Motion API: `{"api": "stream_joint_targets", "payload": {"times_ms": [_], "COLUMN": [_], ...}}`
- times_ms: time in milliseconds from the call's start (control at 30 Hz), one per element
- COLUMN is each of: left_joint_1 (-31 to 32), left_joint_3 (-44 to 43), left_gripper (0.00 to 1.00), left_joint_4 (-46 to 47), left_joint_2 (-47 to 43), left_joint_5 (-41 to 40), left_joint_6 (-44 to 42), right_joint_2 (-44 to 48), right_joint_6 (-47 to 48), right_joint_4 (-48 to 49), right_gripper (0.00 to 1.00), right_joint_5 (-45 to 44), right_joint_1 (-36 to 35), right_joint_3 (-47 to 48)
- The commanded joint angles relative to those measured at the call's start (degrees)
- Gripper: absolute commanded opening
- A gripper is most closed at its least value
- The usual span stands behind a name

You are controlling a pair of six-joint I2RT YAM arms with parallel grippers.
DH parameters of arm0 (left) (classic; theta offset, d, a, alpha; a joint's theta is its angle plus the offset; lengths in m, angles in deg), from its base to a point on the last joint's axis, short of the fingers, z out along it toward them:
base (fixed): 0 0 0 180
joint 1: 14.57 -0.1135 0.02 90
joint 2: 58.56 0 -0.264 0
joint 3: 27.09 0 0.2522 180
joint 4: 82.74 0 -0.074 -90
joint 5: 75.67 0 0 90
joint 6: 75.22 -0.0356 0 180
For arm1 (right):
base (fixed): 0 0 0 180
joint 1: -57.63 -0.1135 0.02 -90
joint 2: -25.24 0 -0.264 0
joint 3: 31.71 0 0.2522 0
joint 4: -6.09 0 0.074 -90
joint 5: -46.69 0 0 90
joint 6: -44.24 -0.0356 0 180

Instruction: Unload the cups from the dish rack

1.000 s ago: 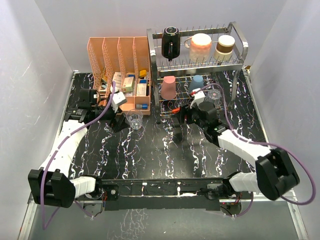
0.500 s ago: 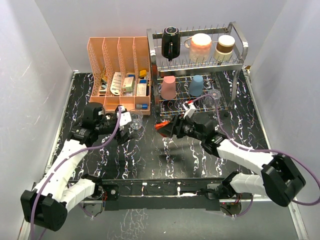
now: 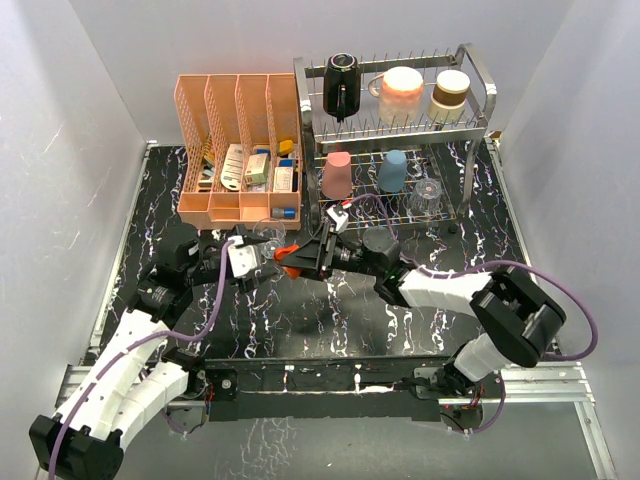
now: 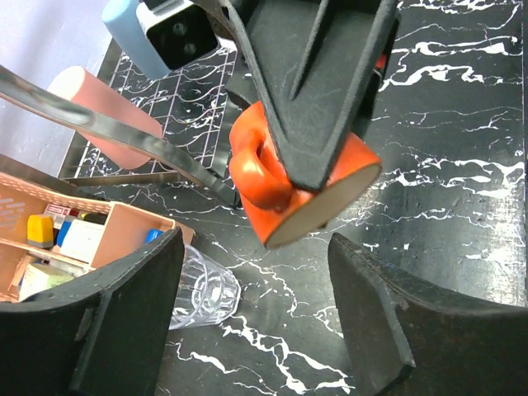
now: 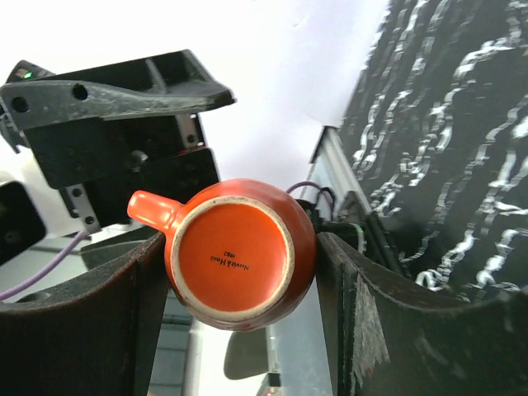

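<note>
The right gripper (image 5: 239,272) is clenched on the small orange-red ceramic cup with a stubby handle (image 4: 297,186). It holds the cup on its side in the air over the black white-veined table (image 3: 330,320), well clear of the two-tier silver wire dish rack (image 3: 480,90). The left gripper (image 4: 256,272) faces the cup's pale mouth with its jaws spread and nothing in them. Its fingers (image 4: 124,330) seem to stand apart from the cup, though the wrist view is too steep to be sure.

This looks like a hand-over, or else a set-down close to the clear ribbed glass (image 4: 202,289) standing on the table beside the peach-orange plastic organizer (image 3: 215,120). For a hand-over, the left jaws should slide over the rim end and close on the round wall, missing both the handle and the right fingers. The right jaws should let go only once that grip is firm. The glaze is likely slick, so the grip should be square across the cup. The glass below could be tipped by a low sweep.

A pink tumbler (image 3: 336,175) and a blue tumbler (image 3: 393,170) wait on the lower tier.
</note>
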Motion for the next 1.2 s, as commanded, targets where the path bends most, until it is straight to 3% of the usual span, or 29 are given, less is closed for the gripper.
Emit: {"api": "stream_joint_targets", "payload": {"times_ms": [0,167,300,367,533,667,833,1033,1167], "left_joint_1": [0.7,0.8,0.8,0.7,0.8,0.8,0.7,-0.1,-8.9], "left_joint_3": [-0.9,-1.2,-1.4,-1.6,-3.7,-4.4,-7.4,-11.6,-15.8], "left_gripper": [0.65,0.37,0.08,0.00,0.00,0.00,0.00,0.00,0.00], "left_joint_4": [3.8,7.3,9.1,9.1,3.2,-0.1,-8.2,-17.4,-25.6], "left_joint_2": [0.0,-0.3,-0.6,-0.5,2.3,5.2,11.5,19.5,25.9], "left_joint_5": [2.3,1.0,-0.3,-1.2,-6.5,-14.9,-24.6,-33.9,-27.9], "left_joint_6": [3.3,9.3,13.3,14.7,17.0,18.6,17.4,16.2,14.0], "right_joint_2": [-2.3,-3.8,-4.9,-4.5,0.8,8.2,18.9,24.8,24.2], "right_joint_6": [-8.5,-9.7,-10.6,-10.4,-5.1,3.4,13.6,31.0,39.1], "right_joint_4": [14.6,15.2,16.2,15.1,3.8,-11.1,-29.8,-54.2,-63.1], "right_gripper": [0.19,0.21,0.33,0.46,0.82,0.97,0.98,0.98,0.98], "right_joint_5": [1.2,-0.5,-1.2,-1.5,-4.8,-7.5,-9.9,-19.6,-26.7], "right_joint_1": [-2.5,-4.7,-5.6,-5.5,-3.0,1.8,12.3,21.2,24.3], "right_joint_3": [4.5,6.4,7.2,6.9,5.1,4.0,2.3,8.6,13.5]}}
